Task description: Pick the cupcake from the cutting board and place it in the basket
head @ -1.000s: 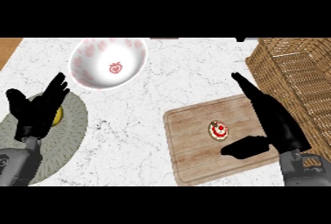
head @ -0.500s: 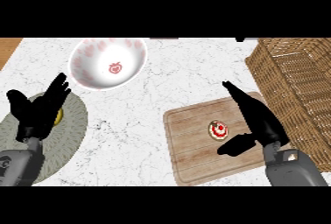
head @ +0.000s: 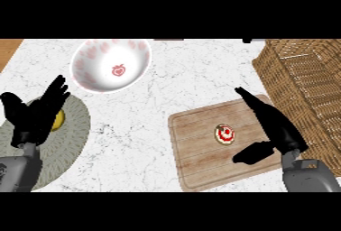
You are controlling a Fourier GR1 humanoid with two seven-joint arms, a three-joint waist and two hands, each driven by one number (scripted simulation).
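The cupcake [head: 225, 134], small and round with a red and white top, sits near the middle of the wooden cutting board [head: 200, 153]. My right hand [head: 276, 128] hovers just right of it, open, with straight fingers pointing away from me and the thumb stretched out below the cupcake; nothing is held. The wicker basket [head: 306, 85] stands at the right edge, behind the hand. At the left edge, my left hand [head: 33, 117] rests open with fingers up.
A white bowl [head: 110, 65] with red markings stands at the back left. A grey round mat [head: 63, 144] lies under my left hand, with a yellow object [head: 60, 119] partly hidden behind the fingers. Marble counter shows between mat and board.
My right hand has stayed about where it was over the cutting board, close to the cupcake. The left hand and the cupcake have stayed where they were.
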